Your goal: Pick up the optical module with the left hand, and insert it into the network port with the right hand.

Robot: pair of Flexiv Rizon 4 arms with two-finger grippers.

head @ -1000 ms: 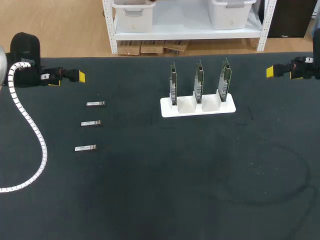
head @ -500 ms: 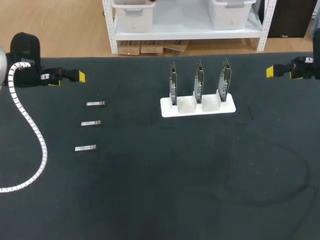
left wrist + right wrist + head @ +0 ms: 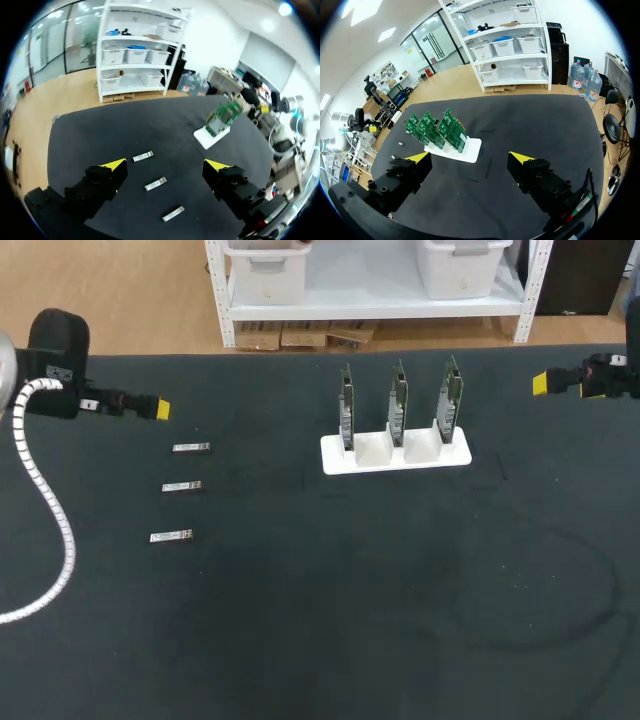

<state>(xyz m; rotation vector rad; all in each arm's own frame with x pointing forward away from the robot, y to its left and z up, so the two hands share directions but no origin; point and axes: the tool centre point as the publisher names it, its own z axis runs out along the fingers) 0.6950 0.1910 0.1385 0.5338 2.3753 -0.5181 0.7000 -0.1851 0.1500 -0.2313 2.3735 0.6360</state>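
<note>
Ideally the left gripper — fingers spread wide, like the right gripper — needed to straddle one module across its narrow sides.

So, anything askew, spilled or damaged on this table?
Nothing stands out. The three small silver optical modules lie flat in a tidy column, and the three green circuit boards stand upright in their white plastic holder.

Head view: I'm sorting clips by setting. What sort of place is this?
Probably a robotics lab bench for electronics assembly: three circuit boards upright in a white holder, three optical modules in a row, left tool and right tool at the table's sides.
</note>
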